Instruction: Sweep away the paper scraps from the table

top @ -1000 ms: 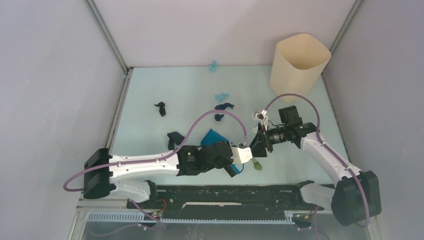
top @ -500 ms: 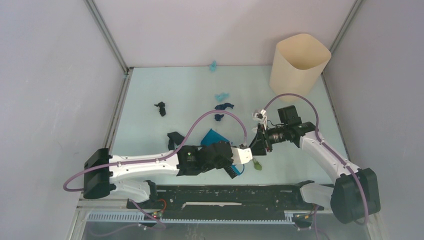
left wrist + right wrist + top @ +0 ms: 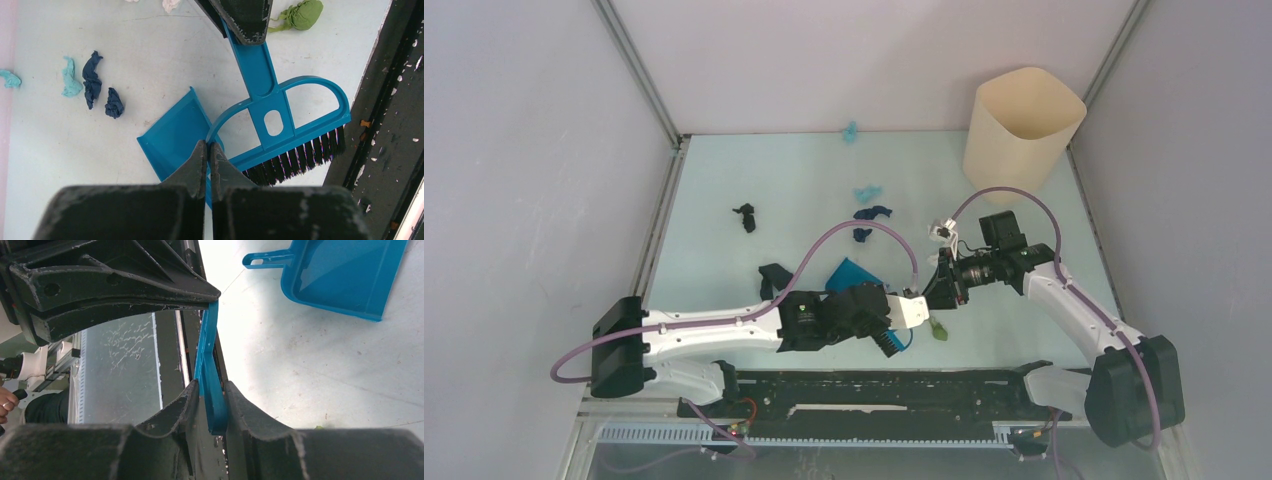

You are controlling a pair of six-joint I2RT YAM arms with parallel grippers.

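Observation:
The blue hand brush [image 3: 280,130] hangs low over the table [image 3: 724,170], bristles toward the near edge. My left gripper [image 3: 210,145] is shut on its thin curved guard. My right gripper [image 3: 212,387] is still closing around the end of the brush handle [image 3: 210,365], with a gap left beside it. The blue dustpan [image 3: 852,272] lies flat under the left gripper. Paper scraps lie around: a green one [image 3: 302,11] beside the brush, navy ones [image 3: 92,80], a light blue one [image 3: 70,80], a dark one [image 3: 744,215], and a white one [image 3: 941,232] by the right wrist.
A tall beige bin [image 3: 1022,125] stands at the far right corner. Another light blue scrap [image 3: 850,130] lies at the far edge. A black rail [image 3: 874,385] runs along the near edge between the arm bases. Grey walls close in both sides.
My right gripper's jaws have narrowed around the brush handle. Both arms and the brush have stayed almost still.

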